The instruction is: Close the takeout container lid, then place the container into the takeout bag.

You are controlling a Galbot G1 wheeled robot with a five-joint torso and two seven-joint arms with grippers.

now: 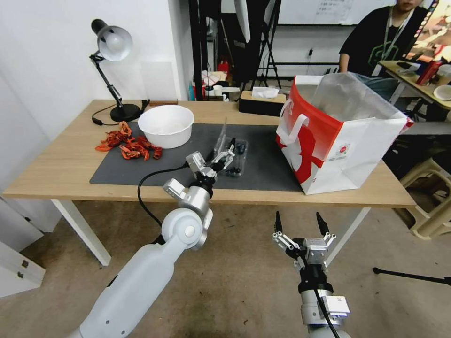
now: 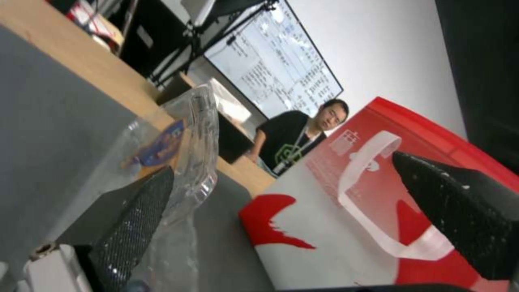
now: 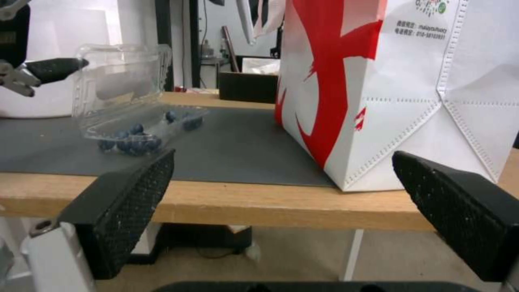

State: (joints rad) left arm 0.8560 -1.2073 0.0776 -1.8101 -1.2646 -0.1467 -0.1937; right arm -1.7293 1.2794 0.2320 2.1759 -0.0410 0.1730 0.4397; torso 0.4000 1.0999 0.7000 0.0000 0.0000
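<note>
The takeout container (image 1: 236, 158) lies open on the grey mat (image 1: 141, 164), dark blueberries in its tray (image 3: 142, 136). Its clear lid (image 1: 220, 137) stands nearly upright on the hinge (image 3: 121, 79). My left gripper (image 1: 229, 152) is open at the container. One finger (image 2: 135, 215) sits against the lid (image 2: 197, 129), and its tip (image 3: 56, 67) touches the lid's outer edge. The takeout bag (image 1: 336, 136) stands open to the right, red and white with foil lining (image 3: 389, 81) (image 2: 373, 202). My right gripper (image 1: 300, 225) is held open in front of the table's front edge (image 3: 281, 174), holding nothing.
A white bowl (image 1: 165, 124), dried red peppers (image 1: 127, 143) and a desk lamp (image 1: 112, 47) stand left of the container. A black tissue box (image 1: 260, 101) sits at the back edge. A person sits behind the bag.
</note>
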